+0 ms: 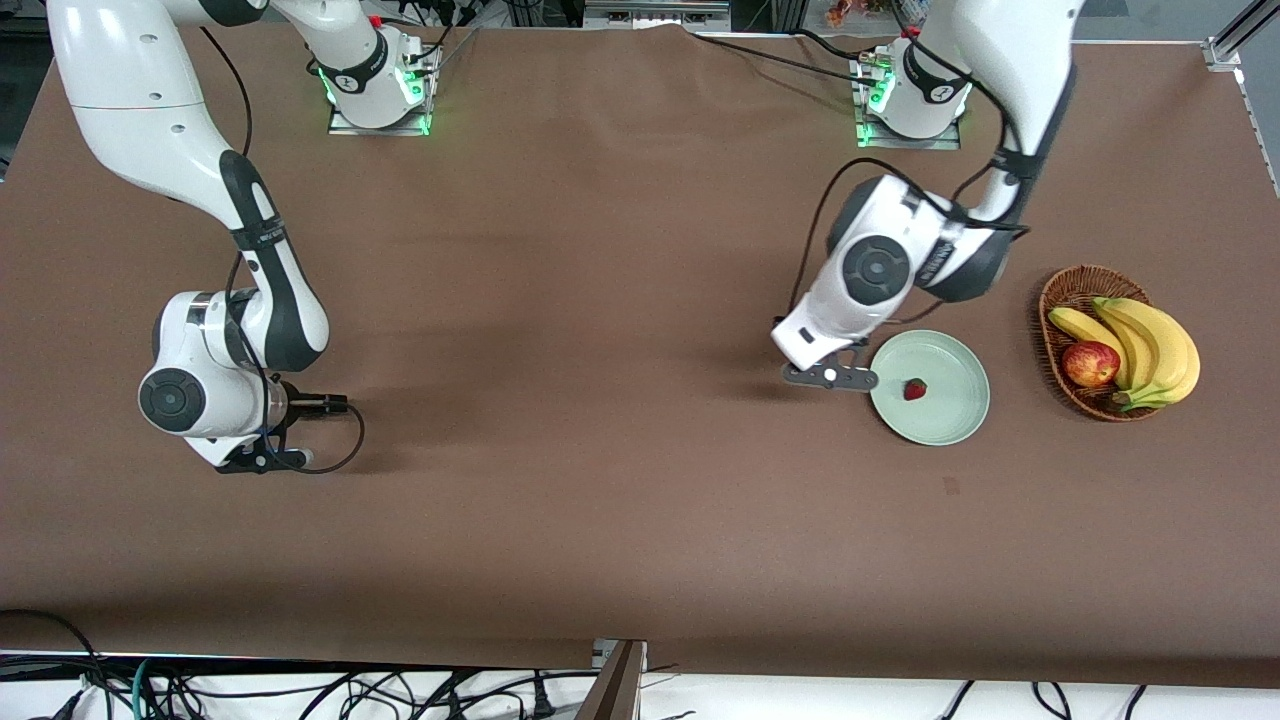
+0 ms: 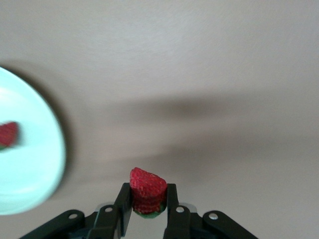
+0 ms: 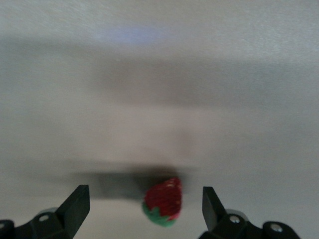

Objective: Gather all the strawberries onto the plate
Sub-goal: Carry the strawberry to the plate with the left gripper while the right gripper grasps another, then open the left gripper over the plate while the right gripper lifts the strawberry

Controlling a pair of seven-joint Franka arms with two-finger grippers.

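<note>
The left gripper (image 2: 148, 204) hangs over the brown table (image 1: 600, 300) just beside the plate (image 1: 955, 420), on the side toward the right arm's end, its jaws pinching a strawberry (image 2: 147, 191). In the left wrist view the berry sits between the two black fingers (image 2: 123, 204), its red body standing proud of the tips and a sliver of green cap showing at the base. A second strawberry (image 1: 914, 389) lies on the pale green plate, near its middle. The right gripper (image 3: 145, 204) is low over the table at the right arm's end, jaws spread wide; a third strawberry (image 3: 163, 201) lies on the cloth between the fingertips, touched by neither, green cap toward the wrist camera. In the front view that berry is hidden under the right arm's hand. A wicker basket (image 1: 1062, 300) holding bananas (image 1: 1150, 345) and an apple (image 1: 1090, 363) stands beside the plate, toward the left arm's end.
</note>
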